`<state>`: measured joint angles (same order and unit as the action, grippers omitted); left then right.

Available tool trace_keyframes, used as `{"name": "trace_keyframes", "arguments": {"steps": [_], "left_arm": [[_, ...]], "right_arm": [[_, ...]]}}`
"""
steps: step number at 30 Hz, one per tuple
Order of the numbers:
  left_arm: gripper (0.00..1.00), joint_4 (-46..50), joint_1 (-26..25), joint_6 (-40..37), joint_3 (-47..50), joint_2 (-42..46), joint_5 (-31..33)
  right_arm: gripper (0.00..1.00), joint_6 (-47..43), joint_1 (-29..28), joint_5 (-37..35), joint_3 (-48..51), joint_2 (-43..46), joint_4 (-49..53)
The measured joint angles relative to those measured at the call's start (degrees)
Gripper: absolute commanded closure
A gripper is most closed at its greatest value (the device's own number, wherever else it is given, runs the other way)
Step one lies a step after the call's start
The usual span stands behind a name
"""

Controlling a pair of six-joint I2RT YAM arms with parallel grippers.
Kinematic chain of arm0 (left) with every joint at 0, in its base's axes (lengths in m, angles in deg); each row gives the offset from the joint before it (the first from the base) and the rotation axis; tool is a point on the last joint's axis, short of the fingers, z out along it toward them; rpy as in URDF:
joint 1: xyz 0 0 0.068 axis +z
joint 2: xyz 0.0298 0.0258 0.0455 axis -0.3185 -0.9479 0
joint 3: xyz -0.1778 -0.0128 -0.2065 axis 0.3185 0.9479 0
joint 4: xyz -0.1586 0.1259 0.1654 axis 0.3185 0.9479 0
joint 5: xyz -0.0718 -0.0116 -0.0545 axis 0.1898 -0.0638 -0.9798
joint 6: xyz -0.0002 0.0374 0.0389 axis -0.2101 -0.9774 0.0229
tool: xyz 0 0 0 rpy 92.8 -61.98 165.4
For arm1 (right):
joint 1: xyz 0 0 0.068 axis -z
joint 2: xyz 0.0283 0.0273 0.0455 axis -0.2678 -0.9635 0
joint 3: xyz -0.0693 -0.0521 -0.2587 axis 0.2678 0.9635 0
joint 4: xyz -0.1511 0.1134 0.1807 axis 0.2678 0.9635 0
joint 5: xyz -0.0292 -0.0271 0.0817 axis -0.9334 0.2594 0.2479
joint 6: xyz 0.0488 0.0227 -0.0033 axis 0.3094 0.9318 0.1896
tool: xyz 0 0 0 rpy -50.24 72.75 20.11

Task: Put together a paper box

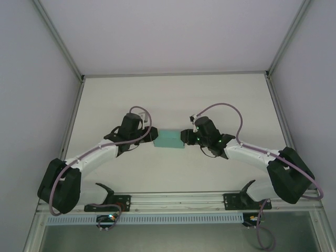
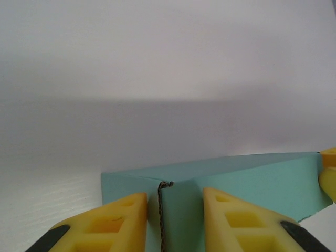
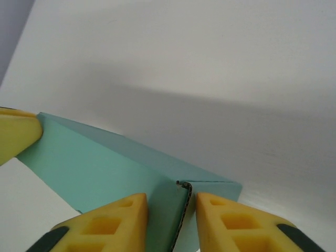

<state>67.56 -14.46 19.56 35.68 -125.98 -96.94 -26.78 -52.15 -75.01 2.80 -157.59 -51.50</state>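
The paper box [image 1: 170,139] is a small teal-green rectangular box at the middle of the table, between my two grippers. My left gripper [image 1: 154,135] is at its left end. In the left wrist view that gripper [image 2: 175,195] has its yellow fingers partly open and closing at the box's [image 2: 252,178] folded end panel, where a corrugated edge shows. My right gripper [image 1: 185,137] is at the right end. In the right wrist view it [image 3: 170,197] is still closing its fingers around the folded end flap of the box [image 3: 94,168]. Each wrist view catches a yellow finger of the other gripper at the box's far end.
The white table [image 1: 173,100] lies open behind and in front of the box. White walls with metal corner posts [image 1: 81,79] close in the back and sides. An aluminium rail [image 1: 173,199] with both arm bases runs along the near edge.
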Motion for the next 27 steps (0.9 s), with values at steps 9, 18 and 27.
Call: {"name": "trace_keyframes", "arguments": {"steps": [9, 18, 27], "left_arm": [[0.98, -10.69, 0.02, 0.39, 5.53, 0.48, 0.70], [1.00, -17.62, -0.11, 0.35, 8.33, -0.13, 1.53], [0.48, -7.58, -2.60, -2.97, 1.51, -1.27, 5.60]], "right_arm": [[0.91, 1.79, 2.82, 3.91, 7.87, -0.39, -15.76], [0.95, 1.01, 3.50, 4.52, 9.44, -1.14, -20.46], [0.72, -0.87, 3.61, 4.50, 6.25, 0.02, -13.35]]}}
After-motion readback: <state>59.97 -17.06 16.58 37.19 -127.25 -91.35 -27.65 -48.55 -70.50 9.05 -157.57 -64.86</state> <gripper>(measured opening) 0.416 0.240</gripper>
